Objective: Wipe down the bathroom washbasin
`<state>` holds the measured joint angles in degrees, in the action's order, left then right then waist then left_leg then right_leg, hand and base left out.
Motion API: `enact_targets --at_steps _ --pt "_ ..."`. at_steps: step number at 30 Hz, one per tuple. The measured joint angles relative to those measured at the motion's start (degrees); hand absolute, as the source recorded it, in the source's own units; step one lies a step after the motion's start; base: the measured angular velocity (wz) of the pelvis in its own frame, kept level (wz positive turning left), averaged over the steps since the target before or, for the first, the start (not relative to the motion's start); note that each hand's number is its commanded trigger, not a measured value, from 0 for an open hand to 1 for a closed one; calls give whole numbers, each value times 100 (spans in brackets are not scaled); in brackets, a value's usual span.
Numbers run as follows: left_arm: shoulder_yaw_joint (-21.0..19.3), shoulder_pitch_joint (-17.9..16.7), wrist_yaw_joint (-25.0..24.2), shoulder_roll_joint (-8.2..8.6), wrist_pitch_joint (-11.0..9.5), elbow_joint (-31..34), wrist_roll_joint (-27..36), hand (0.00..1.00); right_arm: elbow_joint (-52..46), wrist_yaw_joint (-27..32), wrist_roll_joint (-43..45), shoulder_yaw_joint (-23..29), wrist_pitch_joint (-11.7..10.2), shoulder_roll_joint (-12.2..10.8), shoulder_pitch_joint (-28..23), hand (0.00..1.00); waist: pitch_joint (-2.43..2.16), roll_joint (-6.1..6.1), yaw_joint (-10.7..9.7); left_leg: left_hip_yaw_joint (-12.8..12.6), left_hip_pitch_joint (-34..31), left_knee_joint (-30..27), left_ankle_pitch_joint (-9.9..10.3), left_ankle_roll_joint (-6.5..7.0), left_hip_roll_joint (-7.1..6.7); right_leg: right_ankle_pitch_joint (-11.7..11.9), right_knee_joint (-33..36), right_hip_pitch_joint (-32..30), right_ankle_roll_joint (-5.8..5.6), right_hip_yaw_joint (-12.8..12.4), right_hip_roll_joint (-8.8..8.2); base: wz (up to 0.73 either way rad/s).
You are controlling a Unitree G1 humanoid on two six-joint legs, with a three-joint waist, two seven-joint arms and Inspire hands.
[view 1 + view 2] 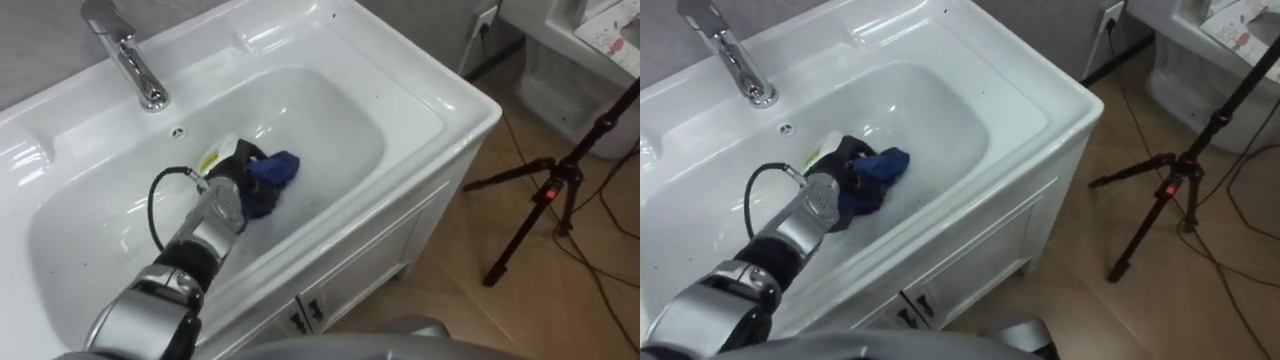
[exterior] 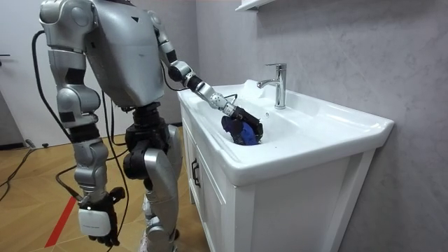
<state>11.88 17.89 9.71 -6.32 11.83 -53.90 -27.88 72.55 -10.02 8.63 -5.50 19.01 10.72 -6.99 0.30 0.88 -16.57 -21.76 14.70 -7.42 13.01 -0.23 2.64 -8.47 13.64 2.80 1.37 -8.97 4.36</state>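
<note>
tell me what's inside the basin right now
The left hand, fingers curled round a blue cloth, on the basin's white bottom. Hand and cloth cover the bottom beneath them, so no drain can be seen. The right hand hangs beside the robot's leg.

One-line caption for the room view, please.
Robot stands at the basin, left hand gripping a blue cloth inside it, below the tap, right hand hanging at its side.

Basin (image 1: 420,90) bowl open rt of cloth (image 1: 272,175) — faucet (image 1: 130,60) stands at back rim.
</note>
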Motion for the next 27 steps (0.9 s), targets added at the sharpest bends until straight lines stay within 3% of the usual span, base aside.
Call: enact_targets --at_steps 2,4,8,12,14,21,27 --pt "-218 -35 15 -42 0 -27 -2 100 -98 -1 5 5 44 -5 -52 0 -3 -7 54 67 -9 6 93 4 42 22 -5 2 8 60 34 8" --pt "-454 -121 49 -65 -17 -82 -10 100 -136 -16 58 10 58 -42 -137 0 -61 -92 210 85 -9 5 98 -3 62 43 -6 29 22 105 39 3" --pt "-534 -235 152 -63 -63 -79 -46 100 -131 -2 281 74 107 -56 -154 0 -104 -91 286 160 -3 4 100 -5 64 92 -101 134 28 115 42 4" --pt "-562 -281 243 -74 -80 -82 -46 100 -125 -3 296 131 113 -60 -157 0 -105 -60 316 165 15 6 100 -9 82 109 -110 185 45 123 54 1" --pt "-625 -373 218 -82 -81 -76 -135 100 -127 11 296 233 117 -63 -185 0 -92 1 451 192 97 25 108 -23 91 114 -126 240 57 135 75 -12" --pt "-1257 -409 256 -92 -93 -62 -935 100 -134 -75 430 495 215 -45 -16 0 -110 43 718 445 39 57 107 -25 76 93 -141 227 81 302 47 8" --pt "-1419 -499 582 -123 -94 -59 -1295 100 -150 -52 680 554 218 55 74 0 -143 178 1158 763 43 5 88 -45 78 70 -278 386 126 554 7 21"
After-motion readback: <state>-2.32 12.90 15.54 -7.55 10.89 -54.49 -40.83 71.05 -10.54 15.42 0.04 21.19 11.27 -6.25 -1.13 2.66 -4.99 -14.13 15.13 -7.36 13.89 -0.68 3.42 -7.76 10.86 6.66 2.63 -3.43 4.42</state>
